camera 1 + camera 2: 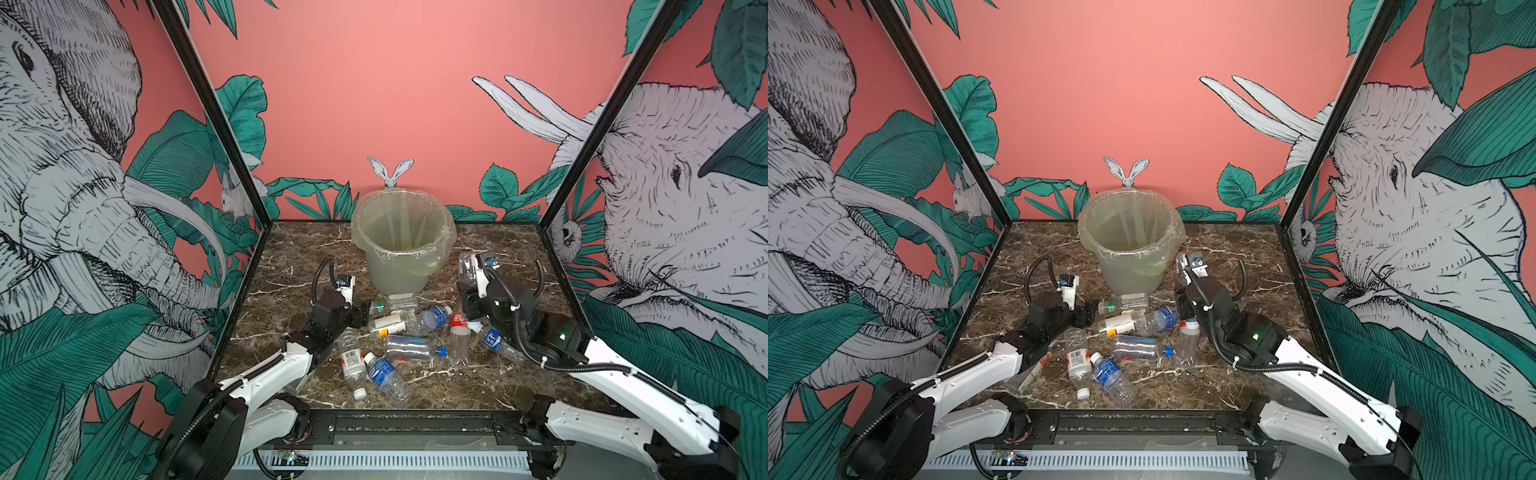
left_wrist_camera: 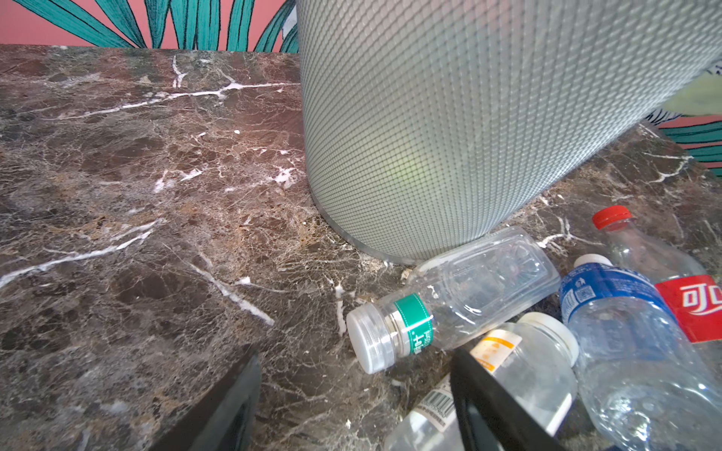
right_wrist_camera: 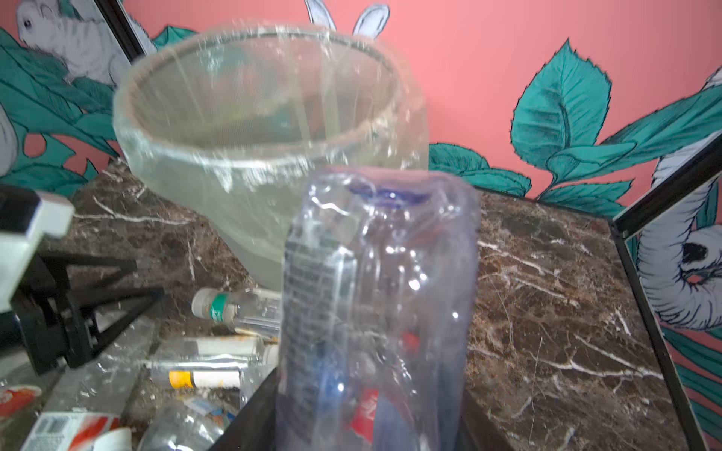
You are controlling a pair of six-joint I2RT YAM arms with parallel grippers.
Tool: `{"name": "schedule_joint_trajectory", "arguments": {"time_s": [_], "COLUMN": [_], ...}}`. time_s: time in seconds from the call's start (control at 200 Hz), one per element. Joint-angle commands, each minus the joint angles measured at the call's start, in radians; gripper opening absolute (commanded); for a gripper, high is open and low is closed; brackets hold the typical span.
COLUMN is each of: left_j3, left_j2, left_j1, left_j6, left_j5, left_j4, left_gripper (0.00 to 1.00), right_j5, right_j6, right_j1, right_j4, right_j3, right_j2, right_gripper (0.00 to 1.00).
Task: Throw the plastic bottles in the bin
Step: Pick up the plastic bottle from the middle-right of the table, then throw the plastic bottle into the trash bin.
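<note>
**Step in hand: carrying a gripped bottle to the bin; second hand lining up on the pile**

The right hand (image 3: 371,429) is clamped on a crumpled clear bottle (image 3: 379,296), held raised off the counter (image 3: 547,312). The bin (image 3: 254,129) stands ahead of this hand, its bag-lined rim near but not under the bottle. Judged from this, the transport step is under way and release is not yet due.

Next move, right hand: advance until the bottle is past the rim and over the opening, then part the jaws. Releasing short of the rim would likely drop the bottle against the bin wall.

The left hand (image 2: 351,414) is low over the counter with jaws apart and nothing between them. The green-banded bottle (image 2: 449,300) lies just ahead of it, touching the base of the bin; the yellow-labelled bottle (image 2: 519,371) lies beside one finger. Remaining plastic bottles (image 1: 399,332) lie scattered between both hands.
</note>
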Motion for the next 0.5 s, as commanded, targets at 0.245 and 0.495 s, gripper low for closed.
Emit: {"name": "schedule_joint_trajectory", "arguments": {"time_s": [0.245,0.495], "left_j3": [0.016,0.022], "left_j2": [0.011,-0.013], "left_j1": [0.007,0.015], "left_j6": [0.003,0.001], "left_j5": [0.008,-0.023], "left_j4": [-0.009,-0.053], "left_gripper": [0.77,0.81], "right_j5": [-0.163,-0.146], "right_j6": [-0.05,-0.031], "right_j1": [-0.17,-0.208], "right_j4": [-0.207,-0.526], "right_j3": [1.023,1.642], "right_j2": [0.702,1.086], "right_gripper": [0.74,0.99]}}
